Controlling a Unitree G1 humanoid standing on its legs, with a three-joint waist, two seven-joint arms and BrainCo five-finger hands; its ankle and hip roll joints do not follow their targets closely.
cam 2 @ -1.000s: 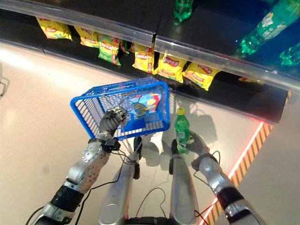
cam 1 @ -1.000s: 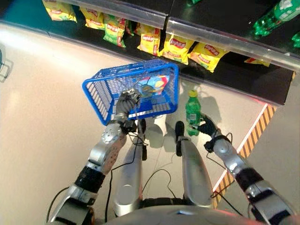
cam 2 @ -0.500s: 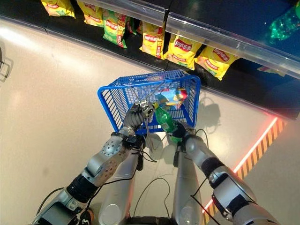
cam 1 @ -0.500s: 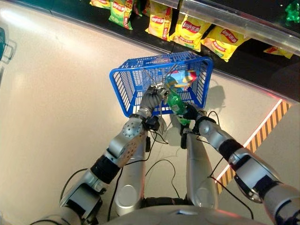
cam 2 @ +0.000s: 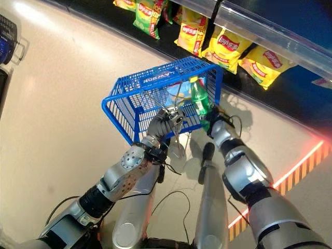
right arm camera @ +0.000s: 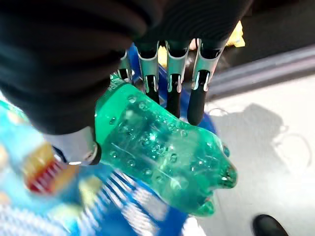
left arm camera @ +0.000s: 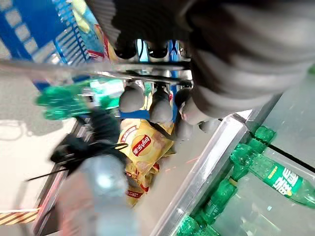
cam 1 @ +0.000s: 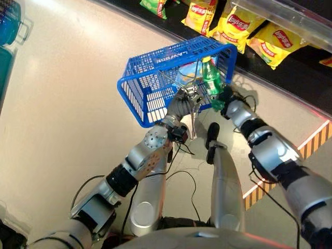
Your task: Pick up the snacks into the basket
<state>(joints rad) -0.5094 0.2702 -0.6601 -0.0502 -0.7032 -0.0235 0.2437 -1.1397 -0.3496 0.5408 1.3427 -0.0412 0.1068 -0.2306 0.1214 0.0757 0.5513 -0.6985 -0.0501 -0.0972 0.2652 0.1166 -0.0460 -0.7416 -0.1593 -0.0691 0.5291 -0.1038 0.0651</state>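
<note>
The room is bright, with light coming from above. The pale shiny floor (cam 1: 62,104) throws back a white patch of glare at the far left. The blue plastic wire basket (cam 1: 150,88) casts a soft grey shadow on the floor just to its right. Under the long metal shelf edge (cam 2: 270,36), which glints, the space is dark, but the yellow crisp bags (cam 2: 228,44) look bright. A thin red line (cam 2: 290,166) glows on the floor at the right. Light shines through the green see-through plastic bottle (right arm camera: 162,157) and makes it sparkle.
</note>
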